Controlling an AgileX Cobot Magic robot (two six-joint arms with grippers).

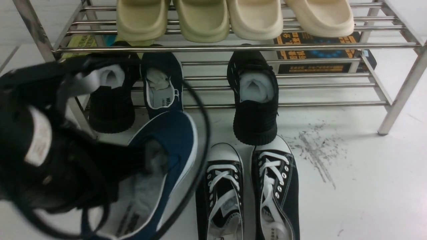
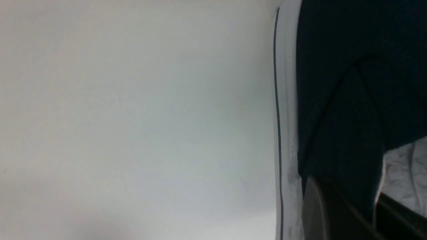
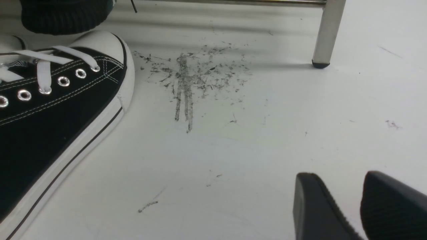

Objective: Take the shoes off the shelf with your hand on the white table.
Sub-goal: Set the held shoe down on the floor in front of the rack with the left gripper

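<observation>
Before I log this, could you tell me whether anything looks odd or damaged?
Dark grey scuff marks mar the white table near the shelf's right leg. The navy pair is split: one navy shoe askew in the left hand, the other navy shoe on the lower tier.

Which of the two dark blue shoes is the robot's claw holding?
The nearer navy-blue canvas slip-on, in front of the steel-tube shelf: the left gripper pinches its collar. Its mate sits on the lower tier, untouched.

My left claw [image 1: 151, 160] is a dark blur hiding the left side of the navy shoe [image 1: 176, 140] and part of the black sneaker [image 1: 111, 110] behind it. The left wrist feed is out of focus. The frame edge crops my right claw [image 3: 353, 203].
</observation>
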